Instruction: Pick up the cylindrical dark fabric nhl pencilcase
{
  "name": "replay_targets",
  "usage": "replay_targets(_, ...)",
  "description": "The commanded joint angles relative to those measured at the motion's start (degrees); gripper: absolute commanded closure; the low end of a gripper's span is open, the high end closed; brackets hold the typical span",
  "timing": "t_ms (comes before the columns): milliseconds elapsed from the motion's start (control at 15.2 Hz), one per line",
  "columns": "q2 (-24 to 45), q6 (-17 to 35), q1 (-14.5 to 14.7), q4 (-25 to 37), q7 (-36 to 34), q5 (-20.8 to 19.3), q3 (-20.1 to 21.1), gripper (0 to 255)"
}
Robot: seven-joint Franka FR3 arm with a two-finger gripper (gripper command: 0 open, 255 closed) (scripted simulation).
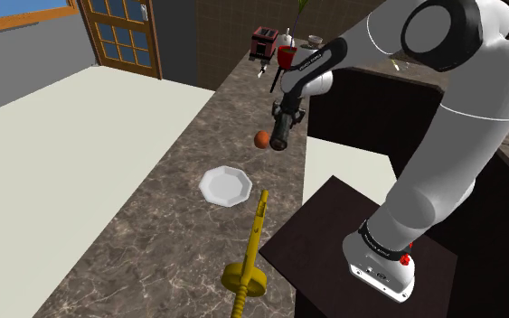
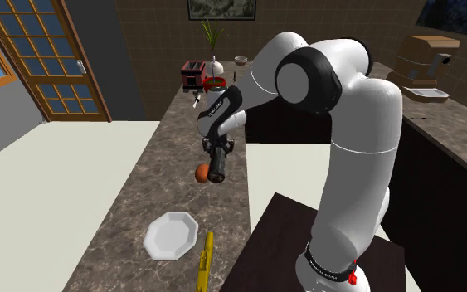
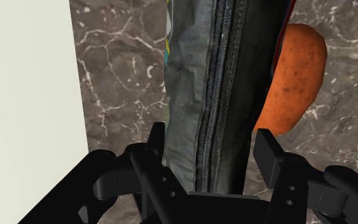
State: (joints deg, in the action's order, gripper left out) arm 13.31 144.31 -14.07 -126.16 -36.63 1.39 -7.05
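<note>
Claw (image 3: 212, 135) is open around the pencil case (image 3: 222, 63), one finger by each long side and a gap showing at the right finger in the wrist view. The claw sits partway along the body, not at an end.

Location: upper middle of the shoulder view, over the dark marble counter (image 3: 120, 76). An orange fruit (image 3: 295, 76) sits just beside it, peeking out from behind one edge. Can't tell from these angles if the case is off the stone or resting on it; the dark case blurs into my black fingers.

Handling, my read:
- Soft fabric tube, wrinkled skin, so it will squash under the pads, not resist. Expect some give before the grip firms up.
- Probably light. Contents unknown, so the weight could shift inside.
- Cloth has decent friction, so slip risk is low. Not fragile.
- The zipper (image 3: 219, 95) runs lengthwise between my fingers. It's the stiffest line, so squeezing across the body with the zip facing me is fine.
- Long and limp, so the free ends may droop. A hold near the middle keeps it balanced.
- The fruit is close enough to get nudged, so lift straight up.

The white plate (image 1: 225, 185) in the lower middle is well apart and no issue.
</note>
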Motion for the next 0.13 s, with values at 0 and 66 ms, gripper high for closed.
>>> replay_targets(0,-0.76,-0.80,0.04,0.11,-0.08,-0.15,-0.06,255)
replay_targets(66,-0.75,-0.80,0.04,0.12,-0.07,-0.15,-0.06,255)
